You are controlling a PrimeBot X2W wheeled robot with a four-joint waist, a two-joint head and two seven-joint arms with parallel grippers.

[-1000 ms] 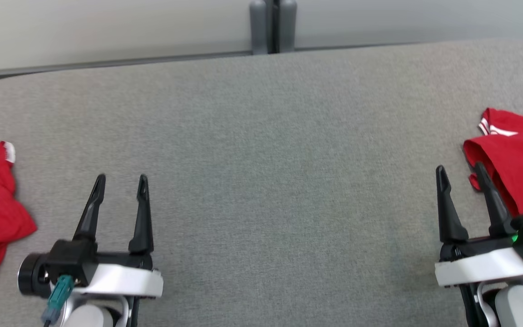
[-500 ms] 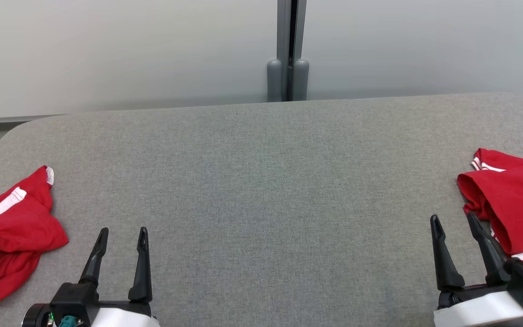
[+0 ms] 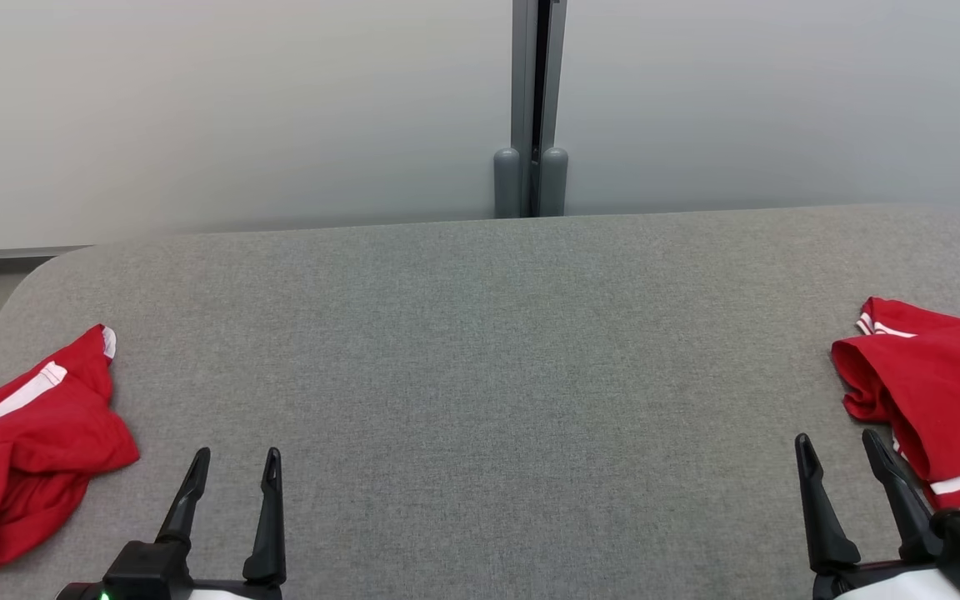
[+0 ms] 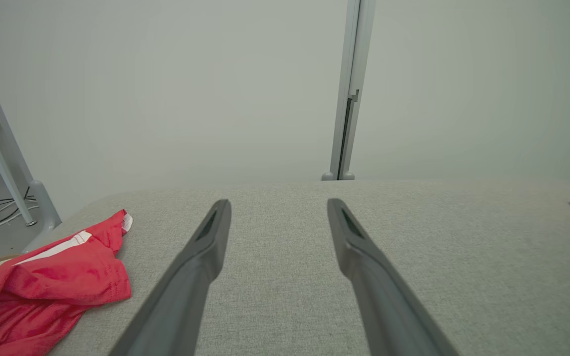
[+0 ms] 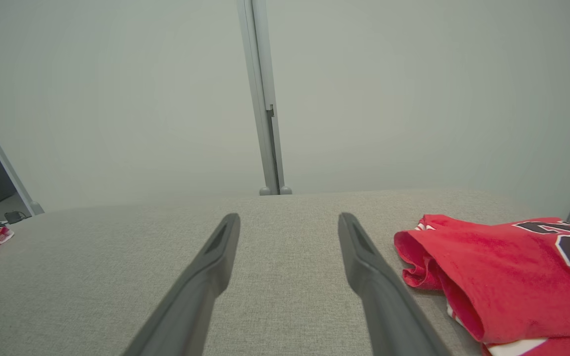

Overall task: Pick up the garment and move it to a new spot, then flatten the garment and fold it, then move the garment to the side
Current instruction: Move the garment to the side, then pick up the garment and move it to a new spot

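A crumpled red garment with a white stripe (image 3: 26, 450) (image 4: 52, 291) lies near the left edge of the grey padded table (image 3: 480, 350). A second red garment with white trim and dark lettering (image 3: 938, 392) (image 5: 502, 272) lies at the right edge, partly folded over. My left gripper (image 3: 236, 457) (image 4: 278, 203) stands open at the lower left, to the right of the crumpled garment and apart from it. Over at the lower right, my right gripper (image 3: 836, 439) (image 5: 289, 217) is open too, just left of the lettered garment. Nothing sits between either pair of fingers.
A pale wall with a grey vertical post (image 3: 532, 108) stands behind the table's far edge. The table's rounded left corner (image 3: 38, 267) drops to the floor. Broad bare grey fabric lies between the two garments.
The head camera has tilted up, so the whole picture has shifted down and more wall shows. Both grippers stay open and the garments lie as before.
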